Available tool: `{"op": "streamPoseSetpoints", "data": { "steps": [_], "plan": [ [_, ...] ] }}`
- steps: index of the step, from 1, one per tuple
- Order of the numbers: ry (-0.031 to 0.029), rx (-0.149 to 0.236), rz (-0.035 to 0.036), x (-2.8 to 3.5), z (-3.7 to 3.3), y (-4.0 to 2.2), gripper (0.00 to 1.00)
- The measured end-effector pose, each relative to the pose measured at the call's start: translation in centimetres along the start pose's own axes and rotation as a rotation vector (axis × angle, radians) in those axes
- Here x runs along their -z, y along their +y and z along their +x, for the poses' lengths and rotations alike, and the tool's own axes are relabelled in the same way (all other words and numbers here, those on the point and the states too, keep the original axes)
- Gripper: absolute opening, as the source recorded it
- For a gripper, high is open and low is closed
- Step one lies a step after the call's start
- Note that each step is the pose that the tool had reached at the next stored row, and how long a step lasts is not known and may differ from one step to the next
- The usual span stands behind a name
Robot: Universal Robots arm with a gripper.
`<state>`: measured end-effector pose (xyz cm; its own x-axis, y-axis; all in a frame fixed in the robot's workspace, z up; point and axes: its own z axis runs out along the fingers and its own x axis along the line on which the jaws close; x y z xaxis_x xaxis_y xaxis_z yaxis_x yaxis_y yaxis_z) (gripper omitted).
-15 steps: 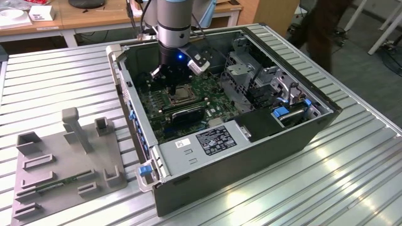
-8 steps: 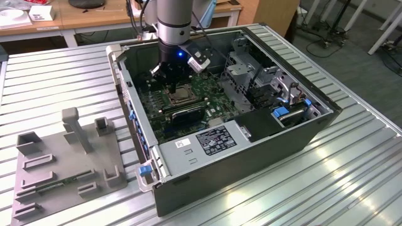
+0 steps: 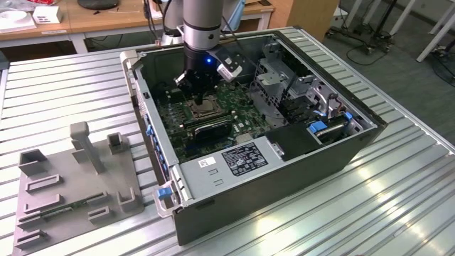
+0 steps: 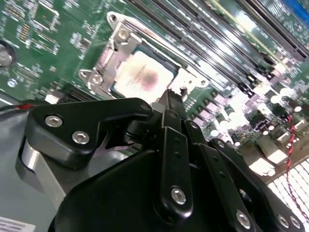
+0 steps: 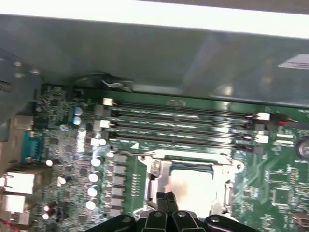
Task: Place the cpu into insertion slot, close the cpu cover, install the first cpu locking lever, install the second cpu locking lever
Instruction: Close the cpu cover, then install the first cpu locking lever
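Observation:
The cpu [image 4: 142,77] lies flat in the insertion slot [image 3: 201,110] on the green motherboard, its silvery-beige top showing in both wrist views [image 5: 193,186]. The cpu cover [image 4: 108,53], a thin silvery frame, lies around the chip's edges [image 5: 159,169]. My gripper [image 4: 173,96] hangs just over one edge of the socket, its black fingers pressed together with nothing visible between them. In the exterior view the gripper [image 3: 202,100] stands straight above the socket inside the open computer case. I cannot make out the locking levers' positions.
Long black memory slots [image 5: 183,123] run beside the socket. A larger black block [image 3: 211,129] sits on the near side of it. A metal drive cage [image 3: 274,80] and case walls [image 3: 153,144] close in the board. A grey fixture plate [image 3: 78,181] lies at the exterior view's left.

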<state>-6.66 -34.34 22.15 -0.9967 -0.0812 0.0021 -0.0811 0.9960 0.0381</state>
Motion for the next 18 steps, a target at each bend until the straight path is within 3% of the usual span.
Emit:
{"op": "streamPoseSetpoints", "data": {
  "steps": [9,18],
  "plan": [
    [0.0002,0.0,-0.0001,0.01,-1.9,-0.23,0.11],
    [0.0002,0.0,0.0,0.02,-2.16,-0.25,0.11]
  ]
}}
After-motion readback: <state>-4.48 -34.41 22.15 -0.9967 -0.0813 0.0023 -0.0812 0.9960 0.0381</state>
